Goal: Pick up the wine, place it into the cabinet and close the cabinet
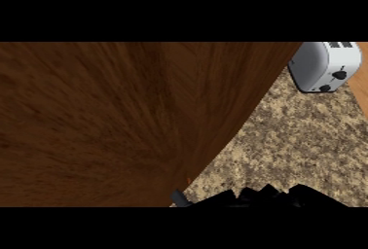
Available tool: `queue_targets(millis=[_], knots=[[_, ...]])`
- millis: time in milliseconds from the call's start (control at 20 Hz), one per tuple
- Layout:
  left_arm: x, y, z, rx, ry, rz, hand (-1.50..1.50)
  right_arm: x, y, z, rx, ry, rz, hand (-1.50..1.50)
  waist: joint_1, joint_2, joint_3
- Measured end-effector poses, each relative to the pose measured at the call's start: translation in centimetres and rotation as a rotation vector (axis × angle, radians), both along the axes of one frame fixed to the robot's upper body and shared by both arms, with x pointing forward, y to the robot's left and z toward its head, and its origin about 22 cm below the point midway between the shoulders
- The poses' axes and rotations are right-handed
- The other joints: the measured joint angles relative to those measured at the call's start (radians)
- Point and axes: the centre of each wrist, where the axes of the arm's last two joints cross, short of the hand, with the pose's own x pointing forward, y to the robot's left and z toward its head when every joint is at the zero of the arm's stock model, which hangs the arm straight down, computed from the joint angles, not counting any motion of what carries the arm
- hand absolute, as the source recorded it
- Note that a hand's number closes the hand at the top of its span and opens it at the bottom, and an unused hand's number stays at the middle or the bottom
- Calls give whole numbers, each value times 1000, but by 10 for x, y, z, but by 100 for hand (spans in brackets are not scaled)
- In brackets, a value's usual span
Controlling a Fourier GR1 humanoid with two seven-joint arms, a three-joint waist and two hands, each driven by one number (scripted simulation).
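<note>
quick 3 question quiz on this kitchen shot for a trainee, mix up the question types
1. True or false: a wooden cabinet panel fills most of the view's left side.
2. Which appliance stands at the upper right? A) kettle B) toaster C) blender
3. Fill in: the black robot hand shows at the view's ______ edge.

Key
1. True.
2. B, the silver toaster, standing on the speckled counter.
3. Lower; its fingers are too cut off to judge, and no wine is visible.
</note>
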Motion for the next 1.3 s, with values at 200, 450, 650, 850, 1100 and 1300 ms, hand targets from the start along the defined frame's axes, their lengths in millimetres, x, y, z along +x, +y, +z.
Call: queue_targets(millis=[200,450,650,850,1100,1300], knots=[[3,39,2,-5,-20,34,150,-5,27,-1,-50,-6,80,150,3,0,-2],[0,79,11,4,-36,27,150,5,70,1,-100,-21,93,150,15,0,-3],[0,99,15,0,-31,0,150,20,108,3,-118,-53,41,150,19,2,-2],[5,118,22,0,-38,-26,150,48,139,5,-125,-69,-42,150,28,7,-2],[5,134,28,-3,-44,-51,150,93,163,9,-114,-52,-146,150,41,13,-2],[10,145,35,-3,-48,-43,150,131,172,7,-122,-25,-198,150,37,16,-1]])
